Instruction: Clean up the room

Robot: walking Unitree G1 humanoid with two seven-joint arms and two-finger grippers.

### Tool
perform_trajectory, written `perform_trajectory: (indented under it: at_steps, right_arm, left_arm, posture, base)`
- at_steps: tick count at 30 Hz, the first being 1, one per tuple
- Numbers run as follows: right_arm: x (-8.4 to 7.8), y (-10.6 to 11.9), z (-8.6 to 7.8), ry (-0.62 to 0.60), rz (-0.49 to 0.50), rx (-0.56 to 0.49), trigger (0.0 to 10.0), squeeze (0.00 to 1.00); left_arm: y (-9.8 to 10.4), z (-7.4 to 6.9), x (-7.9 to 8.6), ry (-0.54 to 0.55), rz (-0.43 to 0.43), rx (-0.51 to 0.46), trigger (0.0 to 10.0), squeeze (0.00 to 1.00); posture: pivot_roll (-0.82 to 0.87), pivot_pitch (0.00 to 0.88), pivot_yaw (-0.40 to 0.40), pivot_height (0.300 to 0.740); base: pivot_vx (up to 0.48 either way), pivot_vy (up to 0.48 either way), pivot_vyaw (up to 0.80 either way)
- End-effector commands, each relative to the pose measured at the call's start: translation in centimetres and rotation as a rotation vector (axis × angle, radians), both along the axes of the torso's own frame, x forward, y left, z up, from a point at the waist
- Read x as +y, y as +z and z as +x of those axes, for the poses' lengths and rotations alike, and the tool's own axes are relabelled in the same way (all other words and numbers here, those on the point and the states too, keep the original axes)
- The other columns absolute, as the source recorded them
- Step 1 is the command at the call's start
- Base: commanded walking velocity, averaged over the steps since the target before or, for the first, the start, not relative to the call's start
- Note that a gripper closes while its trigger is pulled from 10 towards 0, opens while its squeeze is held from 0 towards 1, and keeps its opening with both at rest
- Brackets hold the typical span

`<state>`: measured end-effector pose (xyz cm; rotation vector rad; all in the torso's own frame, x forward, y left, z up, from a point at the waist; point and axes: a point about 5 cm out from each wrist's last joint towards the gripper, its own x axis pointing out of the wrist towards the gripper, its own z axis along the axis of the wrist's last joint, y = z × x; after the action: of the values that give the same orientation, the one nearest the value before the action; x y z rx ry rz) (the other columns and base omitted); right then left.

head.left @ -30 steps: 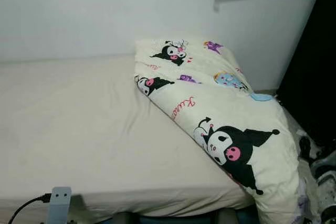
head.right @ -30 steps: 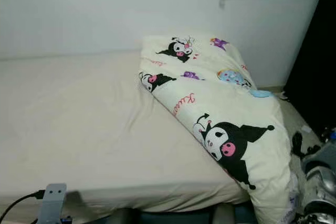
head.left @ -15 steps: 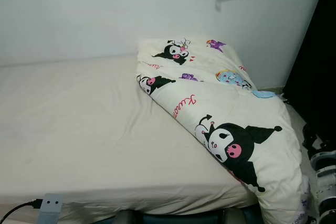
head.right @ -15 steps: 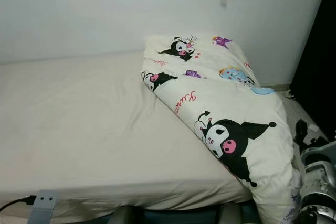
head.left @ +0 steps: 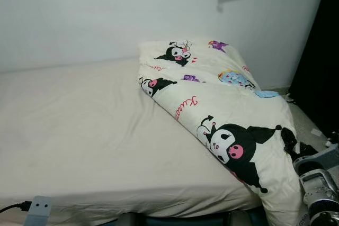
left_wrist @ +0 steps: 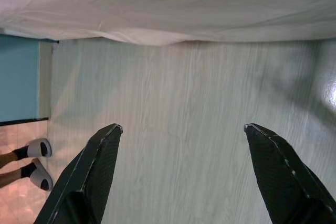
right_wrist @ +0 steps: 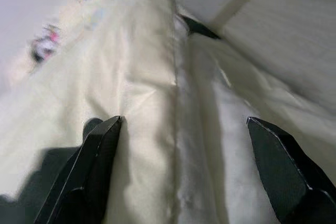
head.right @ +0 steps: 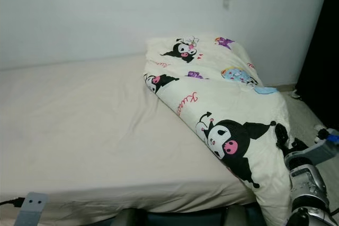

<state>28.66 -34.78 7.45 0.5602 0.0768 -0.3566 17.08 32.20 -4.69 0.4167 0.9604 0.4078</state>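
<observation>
A cream duvet printed with black cartoon characters lies bunched along the right side of the bed and hangs over its right edge. The bed's cream sheet is bare on the left. My right gripper is at the lower right, against the duvet's hanging edge. In the right wrist view the right gripper is open, its fingers straddling a fold of the duvet. My left gripper hangs open above the pale wood floor, beside the sheet's overhang.
A white wall runs behind the bed. A dark panel stands at the right, with floor and small scraps below it. A person's slippered feet are near the left gripper. A teal base sits under the bed.
My right gripper has lowered and moved in toward the duvet's hanging edge. The left arm's grey bracket has sunk lower and left in the eye views. The camera shifted slightly.
</observation>
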Motion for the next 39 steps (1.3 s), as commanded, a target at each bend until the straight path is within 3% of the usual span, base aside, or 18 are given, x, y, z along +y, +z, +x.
perform_trajectory:
  at_steps: [1, 10, 11, 12, 13, 22, 23, 26, 28, 31, 34, 35, 36, 37, 38, 39]
  right_arm:
    - [0.4, -1.4, -0.5, -0.019, 0.030, 0.088, 10.0, 0.00]
    - [0.8, -1.6, -0.4, 0.046, 0.065, 0.084, 10.0, 0.00]
    - [1.1, -1.7, -0.3, 0.081, 0.050, 0.106, 4.7, 0.00]
    - [1.1, -1.7, -0.3, 0.081, 0.050, 0.106, 4.7, 0.00]
    - [1.4, -1.7, -0.2, 0.111, 0.040, 0.117, 0.0, 0.00]
    - [1.2, 0.6, 1.1, 0.172, 0.015, -0.003, 0.0, 0.00]
    - [1.3, 1.5, 1.6, 0.222, -0.011, -0.054, 0.0, 0.00]
    - [1.9, 2.0, 2.0, 0.293, -0.052, -0.071, 0.0, 0.00]
    - [3.6, 2.5, 2.7, 0.459, -0.142, -0.082, 0.0, 0.00]
    - [4.6, 2.8, 3.0, 0.549, -0.189, -0.089, 0.0, 0.00]
    - [9.0, 4.5, 3.7, 0.868, -0.249, -0.219, 0.0, 0.00]
    - [9.0, 4.5, 3.7, 0.868, -0.249, -0.219, 0.0, 0.00]
    - [11.3, 5.2, 3.6, 1.009, -0.251, -0.272, 0.0, 0.00]
    - [11.3, 5.2, 3.6, 1.009, -0.251, -0.272, 0.0, 0.00]
    - [14.0, 5.7, 3.2, 1.177, -0.260, -0.306, 0.0, 0.00]
    - [14.0, 5.7, 3.2, 1.177, -0.260, -0.306, 0.0, 0.00]
  left_arm:
    - [0.2, -0.2, 0.6, -0.014, 0.013, 0.006, 10.0, 0.00]
    - [0.5, 0.3, 0.6, -0.028, 0.013, 0.002, 10.0, 0.00]
    - [0.5, 0.3, 0.6, -0.029, 0.014, 0.001, 10.0, 0.00]
    - [0.5, 0.3, 0.6, -0.029, 0.014, 0.001, 10.0, 0.00]
    - [0.5, 0.3, 0.6, -0.029, 0.014, 0.001, 10.0, 0.00]
    - [0.2, 0.0, 0.3, -0.025, 0.006, 0.009, 10.0, 0.00]
    - [0.0, -0.2, 0.2, -0.023, 0.003, 0.014, 10.0, 0.00]
    - [-0.1, -0.2, 0.1, -0.023, 0.001, 0.016, 10.0, 0.00]
    - [-0.2, -0.1, -0.3, -0.024, -0.005, 0.017, 10.0, 0.00]
    - [-0.3, -0.1, -0.5, -0.025, -0.008, 0.017, 10.0, 0.00]
    - [-0.4, 0.2, -1.0, -0.028, -0.016, 0.014, 10.0, 0.00]
    - [-0.4, 0.2, -1.0, -0.028, -0.016, 0.014, 10.0, 0.00]
    - [-0.5, 0.3, -1.1, -0.027, -0.020, 0.014, 10.0, 0.00]
    - [-0.5, 0.3, -1.1, -0.027, -0.020, 0.014, 10.0, 0.00]
    - [-0.6, 0.3, -1.4, -0.027, -0.026, 0.017, 10.0, 0.00]
    - [-0.6, 0.3, -1.4, -0.027, -0.026, 0.017, 10.0, 0.00]
  posture:
    - [0.14, 0.012, 0.149, 0.538]
    - [0.13, 0.010, 0.155, 0.538]
    - [0.13, 0.007, 0.154, 0.538]
    - [0.13, 0.007, 0.154, 0.538]
    - [0.13, 0.005, 0.152, 0.538]
    - [0.12, 0.000, 0.140, 0.538]
    - [0.12, 0.000, 0.140, 0.538]
    - [0.11, 0.000, 0.136, 0.538]
    - [0.10, 0.000, 0.133, 0.538]
    - [0.10, 0.000, 0.133, 0.538]
    - [0.09, 0.000, 0.124, 0.538]
    - [0.09, 0.000, 0.124, 0.538]
    - [0.08, 0.000, 0.121, 0.538]
    - [0.08, 0.000, 0.121, 0.538]
    - [0.08, 0.000, 0.115, 0.538]
    - [0.08, 0.000, 0.115, 0.538]
  base:
    - [0.000, 0.000, 0.00]
    - [0.000, 0.000, 0.00]
    - [0.000, 0.000, 0.00]
    - [0.000, 0.000, 0.00]
    - [0.000, 0.000, 0.00]
    - [0.000, 0.000, 0.00]
    - [0.000, 0.000, 0.00]
    - [0.000, 0.000, 0.00]
    - [0.000, 0.000, 0.00]
    - [0.000, 0.000, 0.00]
    - [0.000, 0.000, 0.00]
    - [0.000, 0.000, 0.00]
    - [0.000, 0.000, 0.00]
    - [0.000, 0.000, 0.00]
    - [0.000, 0.000, 0.00]
    - [0.000, 0.000, 0.00]
